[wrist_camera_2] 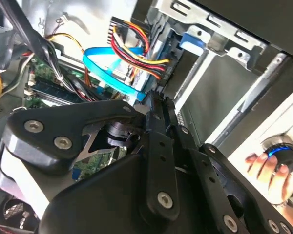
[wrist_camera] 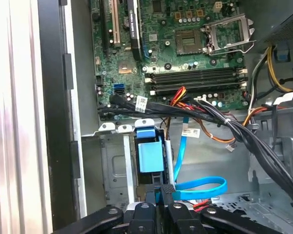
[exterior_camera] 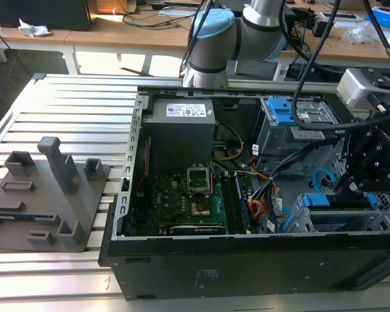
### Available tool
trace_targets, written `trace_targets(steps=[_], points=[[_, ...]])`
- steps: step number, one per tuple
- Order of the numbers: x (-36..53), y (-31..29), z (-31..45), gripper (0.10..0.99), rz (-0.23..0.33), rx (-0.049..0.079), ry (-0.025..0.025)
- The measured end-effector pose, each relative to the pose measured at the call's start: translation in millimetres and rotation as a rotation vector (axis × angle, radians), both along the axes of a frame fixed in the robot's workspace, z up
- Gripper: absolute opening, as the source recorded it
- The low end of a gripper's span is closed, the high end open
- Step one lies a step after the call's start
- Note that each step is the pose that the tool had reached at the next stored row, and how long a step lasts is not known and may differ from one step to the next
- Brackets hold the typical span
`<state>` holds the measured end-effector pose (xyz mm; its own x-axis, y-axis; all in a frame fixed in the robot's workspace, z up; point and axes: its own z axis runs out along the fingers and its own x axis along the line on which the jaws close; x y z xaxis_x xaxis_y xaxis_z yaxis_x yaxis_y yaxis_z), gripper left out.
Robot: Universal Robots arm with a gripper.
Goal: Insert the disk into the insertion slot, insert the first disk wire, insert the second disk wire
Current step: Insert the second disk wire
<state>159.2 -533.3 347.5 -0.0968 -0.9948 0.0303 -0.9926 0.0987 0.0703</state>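
Observation:
The disk sits in its blue carrier [wrist_camera: 150, 151] inside the insertion slot [wrist_camera: 115, 168], a low grey cage at the case's corner on the exterior view's right [exterior_camera: 351, 221]. The first disk wire [wrist_camera_2: 136, 48], red, yellow and dark strands, runs into a black plug at the disk's end. The second disk wire [wrist_camera_2: 100, 50], a light blue flat cable [wrist_camera: 181, 146], loops beside the disk [exterior_camera: 320, 179], and its end runs into my fingertips. My gripper [wrist_camera_2: 154, 97] hangs over the slot's end [wrist_camera: 161, 191] [exterior_camera: 361, 182]. Its jaws are shut on that cable's end.
The open case holds a green motherboard [wrist_camera: 185, 53], a grey power supply [exterior_camera: 182, 130] and a taller cage with a blue latch [exterior_camera: 283, 110]. A thick black cable bundle [wrist_camera: 234, 126] crosses near the slot. A grey fixture [exterior_camera: 45, 195] lies outside the case. A person's hand [wrist_camera_2: 266, 168] rests on a knob.

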Motion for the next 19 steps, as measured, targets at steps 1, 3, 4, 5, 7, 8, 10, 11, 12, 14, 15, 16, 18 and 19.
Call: trace_targets(steps=[1, 3, 4, 5, 7, 8, 10, 11, 12, 14, 15, 16, 18, 19], points=[[0.1, 0.0, -0.1, 0.161, 0.000, 0.021, 0.0001], [1.3, 0.0, -0.3, 0.161, 0.000, 0.024, 0.0003], [2.3, -0.3, -0.5, 0.161, 0.000, 0.024, 0.0005], [3.3, -0.7, -0.8, 0.161, 0.000, 0.024, 0.0008], [4.9, -2.3, -1.4, 0.161, 0.000, 0.024, 0.0015], [5.1, -3.6, -1.8, 0.161, 0.000, 0.024, 0.0016], [5.3, -4.8, -2.4, 0.161, 0.000, 0.024, 0.0017], [5.6, -5.6, -2.8, 0.161, 0.000, 0.024, 0.0019], [6.0, -5.7, -3.2, 0.161, 0.000, 0.024, 0.0020], [7.0, -5.7, -3.7, 0.161, 0.000, 0.025, 0.0025], [7.5, -5.8, -3.8, 0.161, 0.000, 0.025, 0.0027], [7.9, -5.8, -4.0, 0.161, 0.000, 0.025, 0.0028], [8.6, -5.7, -4.3, 0.161, 0.000, 0.026, 0.0031], [8.9, -5.7, -4.4, 0.161, 0.000, 0.026, 0.0031]])
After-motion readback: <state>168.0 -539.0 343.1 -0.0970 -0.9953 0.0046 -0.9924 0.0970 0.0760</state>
